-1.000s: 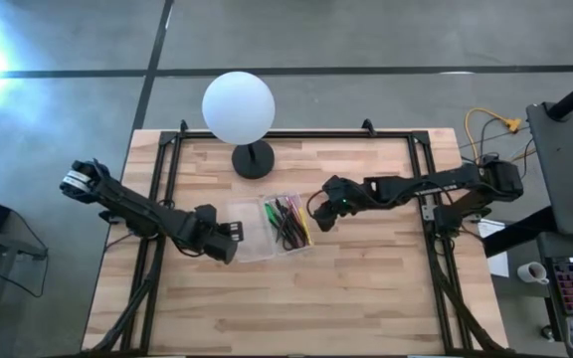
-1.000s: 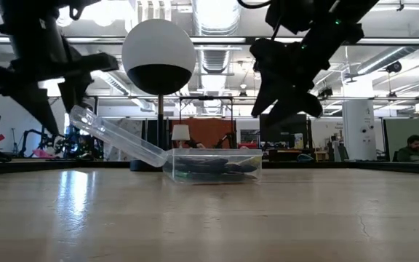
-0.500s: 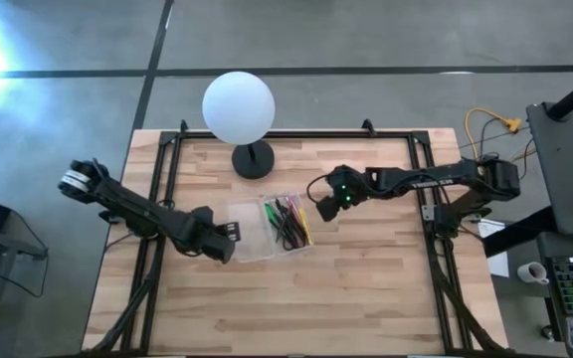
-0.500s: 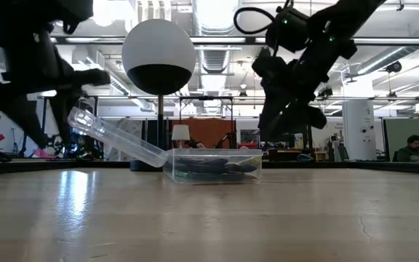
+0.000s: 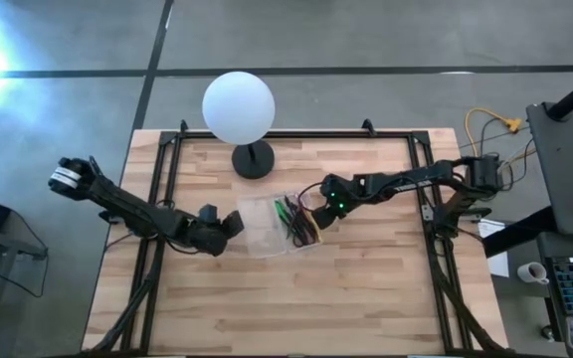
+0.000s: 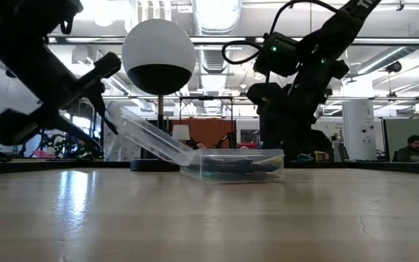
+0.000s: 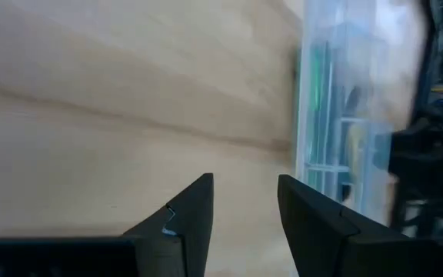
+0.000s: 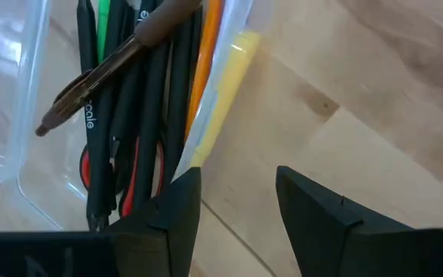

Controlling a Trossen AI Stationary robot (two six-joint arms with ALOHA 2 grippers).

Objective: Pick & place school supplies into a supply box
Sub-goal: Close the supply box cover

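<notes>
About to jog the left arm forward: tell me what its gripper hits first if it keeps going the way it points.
Probably the supply box: the left gripper, fingers apart, points at its raised clear lid, which sits just ahead. How much gap is left is hard to judge.

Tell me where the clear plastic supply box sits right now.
In the high view, the clear plastic supply box sits mid-table between the left gripper and right gripper, just in front of the white globe lamp's black base.
</notes>
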